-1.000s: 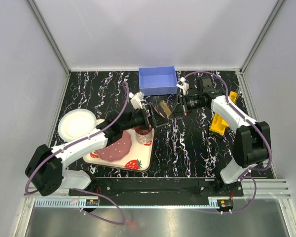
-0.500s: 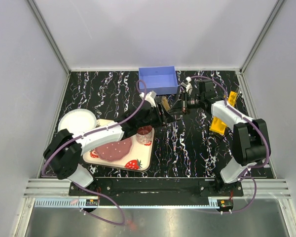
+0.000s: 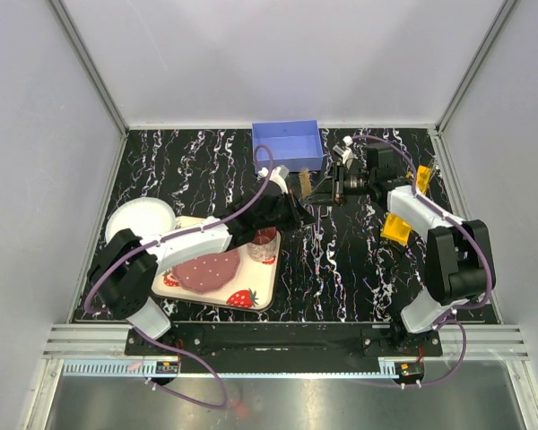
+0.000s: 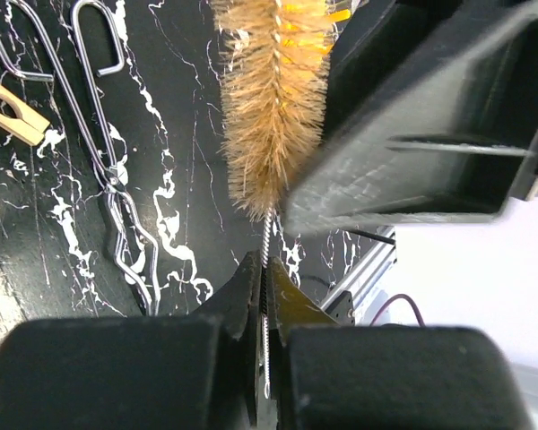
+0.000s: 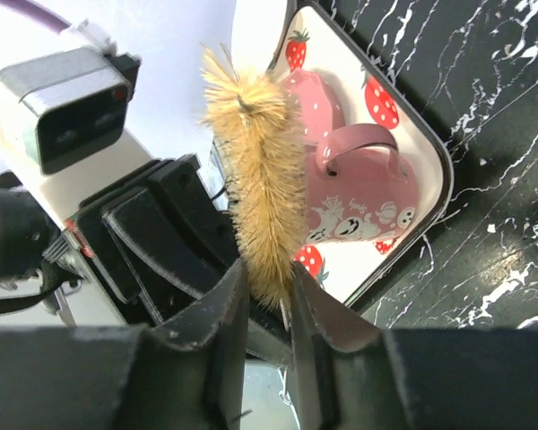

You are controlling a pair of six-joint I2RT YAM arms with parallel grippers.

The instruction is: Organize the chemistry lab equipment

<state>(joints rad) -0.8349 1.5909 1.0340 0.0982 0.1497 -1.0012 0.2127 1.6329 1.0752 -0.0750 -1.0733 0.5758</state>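
left pincer [image 4: 266, 269] grasping brush [image 4: 269, 98] | right pincer [image 5: 267, 278]: cannot tell | tray [image 3: 255, 279] holds plate [image 3: 202, 270], cup [image 3: 263, 246]

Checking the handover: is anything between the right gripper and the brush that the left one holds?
Nothing visible stands between them. The bristles of the wire bristle brush sit between the fingers of the right gripper; whether they squeeze it is unclear. The left gripper clamps its wire stem.

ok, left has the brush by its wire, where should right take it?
I'd have the right gripper pinch the wire bristle brush at the bristle base, coming in sideways across its axis. The left gripper is shut on the thin stem, leaving some bare wire.
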